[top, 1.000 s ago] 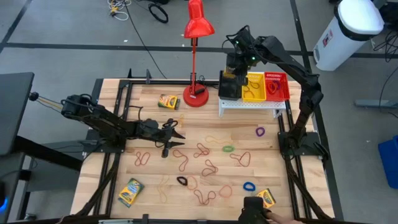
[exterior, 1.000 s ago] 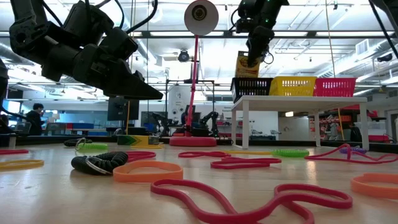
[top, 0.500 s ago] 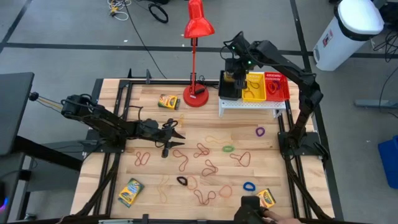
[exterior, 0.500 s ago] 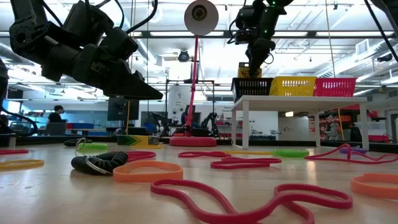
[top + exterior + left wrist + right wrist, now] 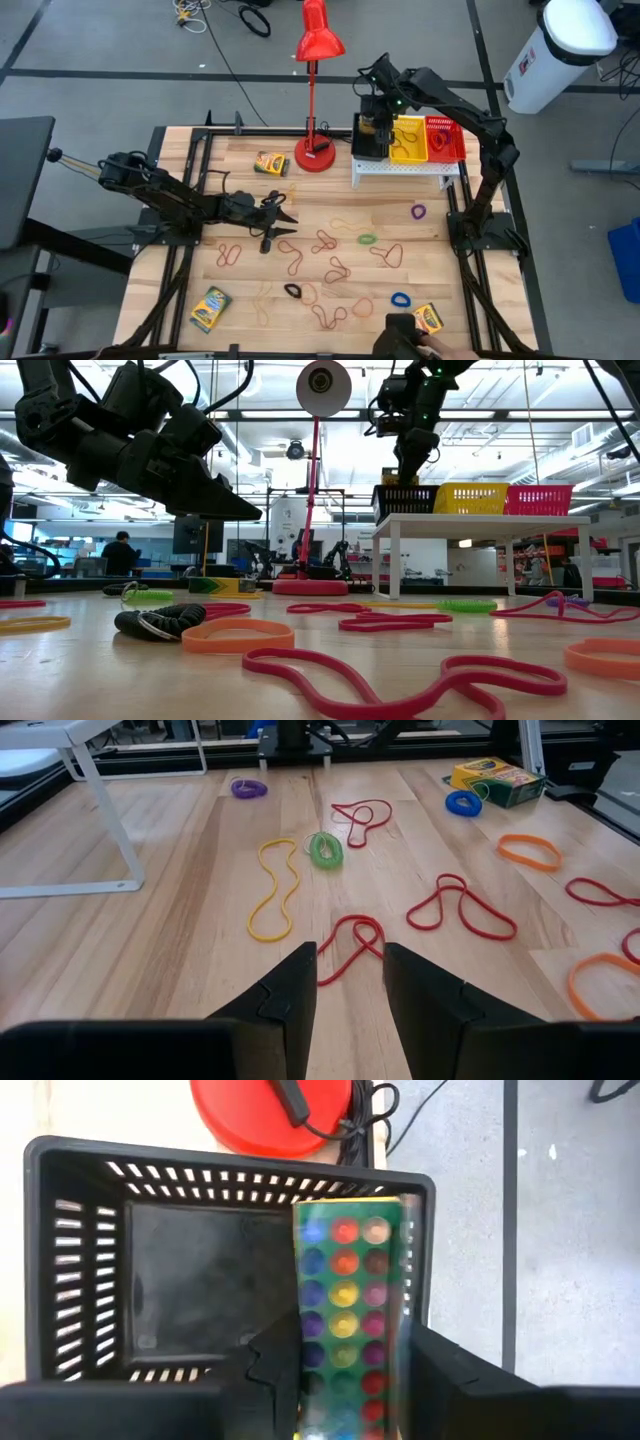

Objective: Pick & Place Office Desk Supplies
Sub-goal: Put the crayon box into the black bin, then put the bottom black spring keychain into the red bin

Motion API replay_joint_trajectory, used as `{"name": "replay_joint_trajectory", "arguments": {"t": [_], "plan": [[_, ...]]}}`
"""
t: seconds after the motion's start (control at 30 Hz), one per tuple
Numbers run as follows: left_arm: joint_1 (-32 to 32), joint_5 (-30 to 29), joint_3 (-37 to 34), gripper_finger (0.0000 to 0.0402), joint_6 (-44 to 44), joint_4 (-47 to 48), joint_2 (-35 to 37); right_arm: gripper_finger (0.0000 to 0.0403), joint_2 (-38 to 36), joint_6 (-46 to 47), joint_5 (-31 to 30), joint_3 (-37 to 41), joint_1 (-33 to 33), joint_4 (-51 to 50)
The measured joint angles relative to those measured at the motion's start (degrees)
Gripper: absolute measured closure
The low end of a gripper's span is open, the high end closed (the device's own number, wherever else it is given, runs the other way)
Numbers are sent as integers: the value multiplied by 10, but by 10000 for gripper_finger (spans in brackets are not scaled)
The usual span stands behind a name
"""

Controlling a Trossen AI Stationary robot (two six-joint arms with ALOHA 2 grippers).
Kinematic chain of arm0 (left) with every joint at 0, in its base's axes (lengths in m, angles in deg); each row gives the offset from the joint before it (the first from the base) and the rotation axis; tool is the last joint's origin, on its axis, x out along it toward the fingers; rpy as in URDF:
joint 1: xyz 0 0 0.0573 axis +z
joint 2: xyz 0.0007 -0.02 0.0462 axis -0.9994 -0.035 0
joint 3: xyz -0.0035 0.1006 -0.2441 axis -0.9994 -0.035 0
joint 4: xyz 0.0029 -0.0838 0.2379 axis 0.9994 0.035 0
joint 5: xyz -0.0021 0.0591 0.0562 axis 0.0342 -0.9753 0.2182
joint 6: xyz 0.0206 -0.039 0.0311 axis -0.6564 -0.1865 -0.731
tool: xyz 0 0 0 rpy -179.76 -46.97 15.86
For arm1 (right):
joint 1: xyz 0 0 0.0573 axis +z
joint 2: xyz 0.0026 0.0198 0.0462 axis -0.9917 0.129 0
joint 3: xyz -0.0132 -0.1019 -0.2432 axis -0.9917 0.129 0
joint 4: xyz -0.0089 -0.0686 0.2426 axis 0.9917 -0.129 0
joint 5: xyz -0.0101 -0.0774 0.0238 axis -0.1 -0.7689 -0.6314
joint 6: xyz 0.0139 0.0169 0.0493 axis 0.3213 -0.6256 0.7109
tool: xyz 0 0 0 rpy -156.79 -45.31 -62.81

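Note:
My right gripper (image 5: 345, 1350) is above the black mesh bin (image 5: 180, 1280), shut on a crayon box (image 5: 345, 1270) that reaches down into the bin beside one wall. The black bin (image 5: 368, 140), a yellow bin (image 5: 407, 140) and a red bin (image 5: 446, 138) stand on a white shelf (image 5: 405, 168) at the far right. My left gripper (image 5: 350, 955) hovers open over the table's left middle, with a red rubber band (image 5: 350, 945) just beyond its fingertips. Several rubber bands lie flat on the table. Three more crayon boxes (image 5: 270, 163), (image 5: 210, 308), (image 5: 428, 318) lie on it too. My right gripper has the crayon box's two long sides (image 5: 300, 1310) between its two fingers, which come steeply from above and lie across the box. The box points down into the black bin, its lower end near the bin's wall (image 5: 410, 1210). I cannot tell whether that end rests on the bin's floor.
A tall red desk lamp stands on its round base (image 5: 316, 155) just left of the shelf. A dark object (image 5: 403, 335) and part of a person's hand (image 5: 440, 350) show at the near edge, beside one crayon box.
My right gripper has gone down toward the black bin with the crayon box. In the low view the box stood above the bin's rim a second ago and is now partly sunk behind the rim.

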Motion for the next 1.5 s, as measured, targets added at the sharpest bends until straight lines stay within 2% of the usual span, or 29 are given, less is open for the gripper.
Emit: {"name": "replay_joint_trajectory", "arguments": {"t": [0.63, 0.93, 1.03, 1.23, 1.5], "plan": [[0, 2, 0, 276, 6, 5, 0, 249, 18, 16, -58, 0, 1, 9], [0, 2, 0, 276, 10, 5, 0, 186, 18, 30, -60, 0, 1, 13], [0, 2, 0, 276, 11, 5, 0, 168, 18, 30, -79, 0, 1, 21], [0, 2, 0, 276, 18, 5, 0, 147, 18, 30, -122, 0, 1, 44], [0, 2, 0, 276, 20, 5, 0, 131, 17, 32, -132, 0, 5, 44]]}}
